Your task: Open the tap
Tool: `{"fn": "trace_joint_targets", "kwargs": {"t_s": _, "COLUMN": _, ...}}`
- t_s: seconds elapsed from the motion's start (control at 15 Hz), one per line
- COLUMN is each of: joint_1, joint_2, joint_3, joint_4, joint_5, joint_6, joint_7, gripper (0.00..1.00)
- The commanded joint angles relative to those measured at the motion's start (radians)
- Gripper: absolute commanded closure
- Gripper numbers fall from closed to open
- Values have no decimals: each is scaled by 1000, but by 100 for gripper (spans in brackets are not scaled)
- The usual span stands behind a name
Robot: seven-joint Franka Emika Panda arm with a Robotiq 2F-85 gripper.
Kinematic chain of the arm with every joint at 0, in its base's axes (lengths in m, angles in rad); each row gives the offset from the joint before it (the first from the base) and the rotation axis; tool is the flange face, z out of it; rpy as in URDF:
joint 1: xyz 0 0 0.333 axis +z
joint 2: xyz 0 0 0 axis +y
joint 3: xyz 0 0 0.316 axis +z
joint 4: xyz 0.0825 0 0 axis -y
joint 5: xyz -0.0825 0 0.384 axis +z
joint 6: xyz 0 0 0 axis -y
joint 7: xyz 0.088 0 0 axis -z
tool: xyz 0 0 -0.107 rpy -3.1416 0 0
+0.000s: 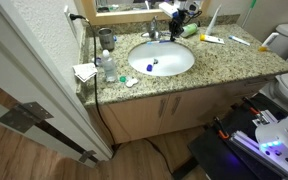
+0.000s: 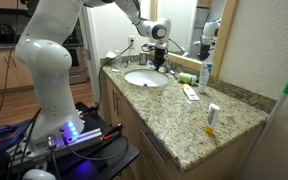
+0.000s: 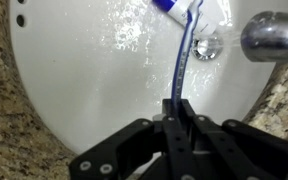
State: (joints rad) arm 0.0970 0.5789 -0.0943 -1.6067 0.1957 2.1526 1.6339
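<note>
**Tap [image 3: 272,36] at the upper right of the wrist view, gripper [image 3: 179,108] shut over the basin [image 3: 84,70].**

Only the tap's chrome spout shows here, reaching in from the right edge above the white bowl, with the drain [image 3: 209,45] just to its left. A blue toothbrush [image 3: 181,65] is held over the bowl, running from near the drain down toward the frame's bottom centre. There the gripper comes in, its dark fingers pressed together; the toothbrush is held between them. Speckled granite counter [image 3: 4,95] frames the bowl at left and lower right. In an exterior view the tap [image 1: 153,35] stands at the bowl's back rim, upper middle of the frame, with a tube [image 1: 211,39] lying on the counter to the right.
</note>
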Motion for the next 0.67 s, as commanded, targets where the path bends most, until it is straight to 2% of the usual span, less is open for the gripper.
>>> {"fn": "trace_joint_targets", "kwargs": {"t_s": 0.0, "joint_1": 14, "joint_2": 38, "joint_3": -56, "joint_4": -4, "joint_5": -89, "joint_6": 26, "joint_7": 141, "gripper": 98}}
{"fn": "trace_joint_targets", "kwargs": {"t_s": 0.33, "joint_1": 10, "joint_2": 71, "joint_3": -87, "joint_4": -6, "joint_5": -149, "joint_6": 75, "joint_7": 316, "gripper": 98}}
{"fn": "trace_joint_targets", "kwargs": {"t_s": 0.53, "joint_1": 4, "joint_2": 74, "joint_3": -73, "joint_4": -14, "joint_5": -144, "joint_6": 115, "joint_7": 358, "gripper": 98}}
{"fn": "trace_joint_targets", "kwargs": {"t_s": 0.6, "joint_1": -8, "joint_2": 75, "joint_3": -65, "joint_4": 1, "joint_5": -144, "joint_6": 74, "joint_7": 332, "gripper": 91}}
